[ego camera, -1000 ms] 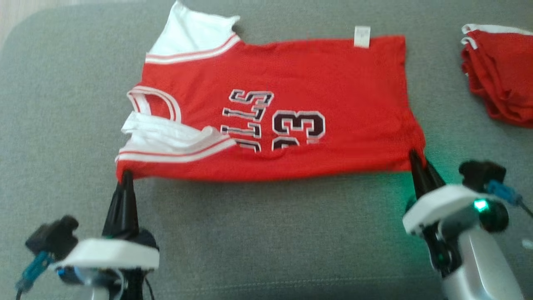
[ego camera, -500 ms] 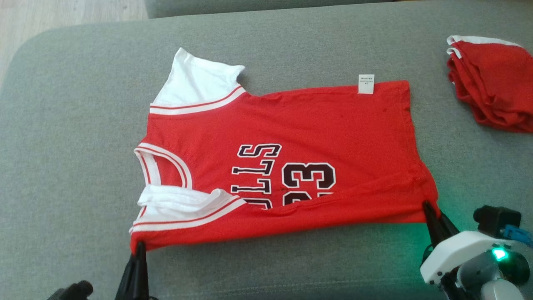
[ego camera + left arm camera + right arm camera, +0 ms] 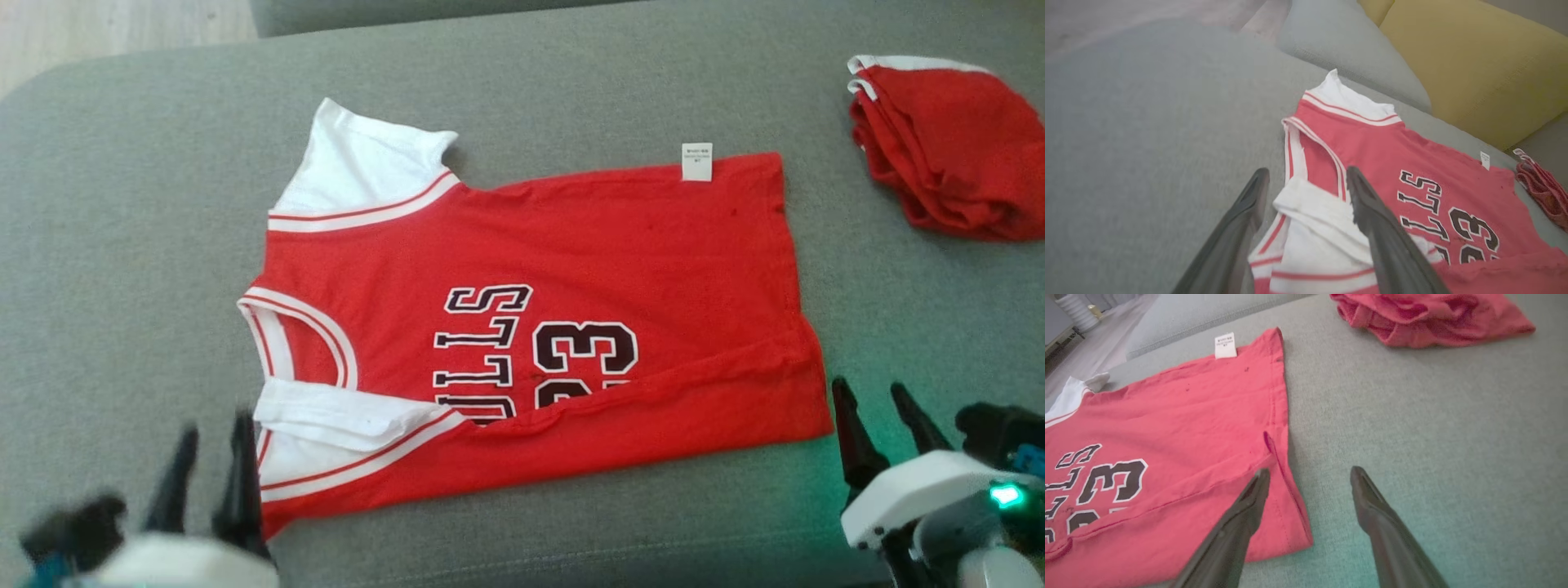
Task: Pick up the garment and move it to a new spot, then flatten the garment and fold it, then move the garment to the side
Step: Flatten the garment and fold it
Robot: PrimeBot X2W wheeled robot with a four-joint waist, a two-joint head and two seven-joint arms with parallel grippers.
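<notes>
The red jersey with white sleeves and the number 23 lies spread on the grey sofa seat, its near long edge folded up over the lettering. My left gripper is open beside the jersey's near-left corner. In the left wrist view the left gripper hovers over the folded white sleeve of the jersey, holding nothing. My right gripper is open just right of the near-right hem corner. In the right wrist view the right gripper has one finger over the jersey hem and one over bare seat.
A pile of folded red garments lies at the far right of the seat; the same pile is ahead of the right gripper. A yellow cushion and a grey pillow stand behind the jersey. Pale floor shows past the far-left edge.
Both grippers have opened and let go of the jersey's near edge, which now rests folded on the seat. Each gripper has drawn back a little. The camera has also shifted.
</notes>
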